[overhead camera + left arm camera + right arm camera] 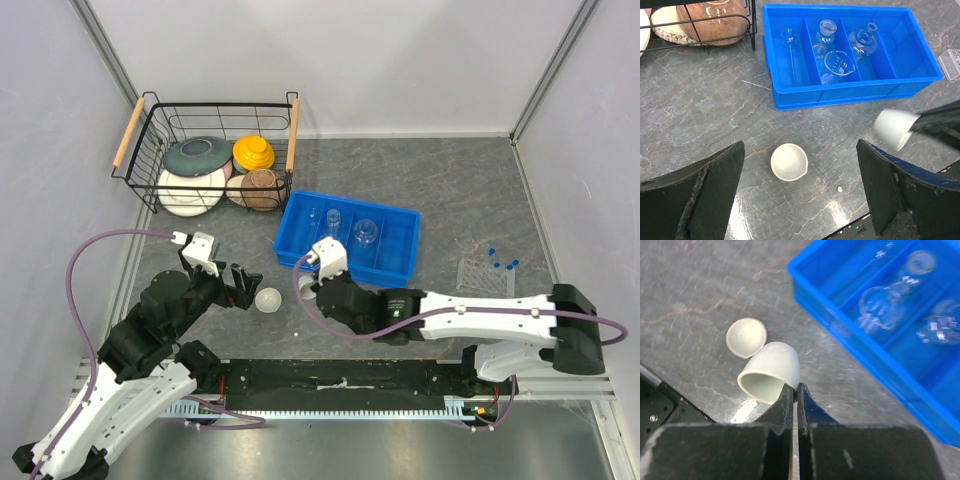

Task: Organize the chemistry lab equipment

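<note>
Currently | we log right gripper (795, 390) clamped on the rim of white cup (771, 367), near blue tray (840, 322) | left gripper (238, 285) wide apart, empty | white dish (789, 161) on table (700, 100), just ahead of it

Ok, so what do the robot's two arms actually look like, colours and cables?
The left arm and right arm have white shells with black joint housings. A purple cable loops along each, and a small white camera block sits at each wrist. The jaws are matte black, flat and wedge-shaped.
</note>
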### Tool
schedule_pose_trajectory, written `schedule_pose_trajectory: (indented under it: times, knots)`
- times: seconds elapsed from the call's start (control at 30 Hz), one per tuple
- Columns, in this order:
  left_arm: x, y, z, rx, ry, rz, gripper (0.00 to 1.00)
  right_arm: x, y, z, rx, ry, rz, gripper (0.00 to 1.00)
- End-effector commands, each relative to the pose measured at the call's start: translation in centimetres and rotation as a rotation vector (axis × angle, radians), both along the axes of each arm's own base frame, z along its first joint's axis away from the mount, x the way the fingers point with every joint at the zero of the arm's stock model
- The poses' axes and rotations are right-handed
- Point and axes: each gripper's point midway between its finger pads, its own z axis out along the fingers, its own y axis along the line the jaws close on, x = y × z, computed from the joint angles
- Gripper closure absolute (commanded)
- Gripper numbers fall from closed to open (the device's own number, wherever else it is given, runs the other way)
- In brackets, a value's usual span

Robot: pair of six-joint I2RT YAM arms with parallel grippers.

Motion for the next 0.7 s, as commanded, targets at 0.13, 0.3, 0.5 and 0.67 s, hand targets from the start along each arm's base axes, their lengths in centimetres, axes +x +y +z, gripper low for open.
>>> schedule_pose_trajectory:
  times: [0.13, 0.3, 0.5, 0.67]
  knots:
    - [0.4, -0.3, 0.4, 0.014, -0.024, -0.016, 0.0, 4.9, -9.5, 5.7, -0.055, -0.03, -0.381, 1.0]
    - [0.4, -0.3, 0.5, 0.012, -0.026, -0.014, 0.0, 9.4, -14.2, 5.7, -0.026, 0.034, -0.538, 1.0]
    - [0.3, -0.1, 0.6, 0.007, -0.034, -0.01, 0.0, 13.2, -15.9, 3.0, 0.02, 0.214, -0.552, 1.0]
    - [0.2, -0.1, 0.7, 0.003, -0.039, -0.011, 0.0, 15.7, -18.1, 0.3, 0.085, 0.346, -0.596, 1.0]
